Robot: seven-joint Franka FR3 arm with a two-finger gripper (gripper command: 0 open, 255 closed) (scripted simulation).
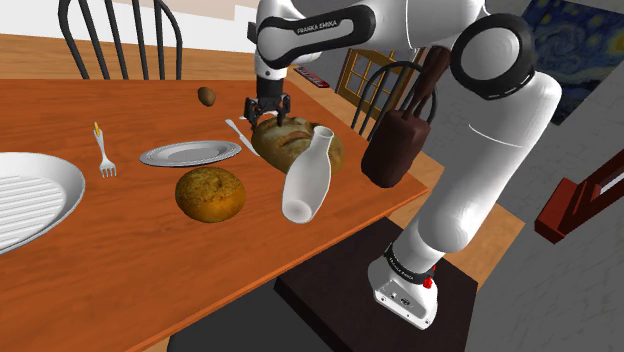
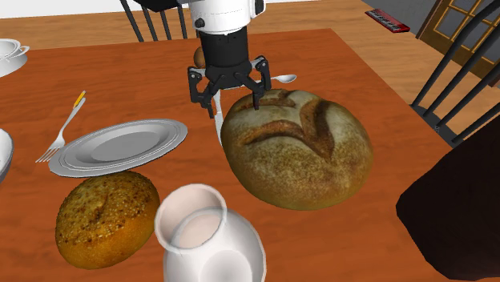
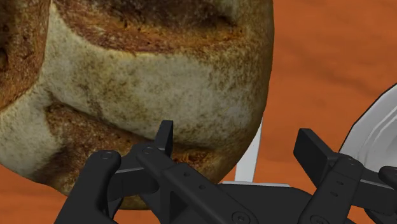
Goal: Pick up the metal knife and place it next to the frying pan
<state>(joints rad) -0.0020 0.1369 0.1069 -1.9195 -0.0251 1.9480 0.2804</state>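
1. My gripper (image 2: 231, 98) hangs spread above the knife (image 2: 218, 130).
2. Knife lies flat between plate (image 2: 120, 144) and loaf (image 2: 296, 148).
3. Thin, stiff, light, probably slippery; I'd pinch across mid-length.

Large loaf (image 2: 296, 148), small loaf (image 2: 106, 216), grey plate (image 2: 120, 146), fork (image 2: 60, 132), white jug (image 2: 210, 240) on brown table (image 2: 336, 72).

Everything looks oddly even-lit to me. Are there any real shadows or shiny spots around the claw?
Shoulder view: no shadow under the small brown loaf on the table. Second exterior view: the grey plate has pale sheen along its rim, no hard glare. Wrist view: the open claw is nearly flat black against the big loaf.
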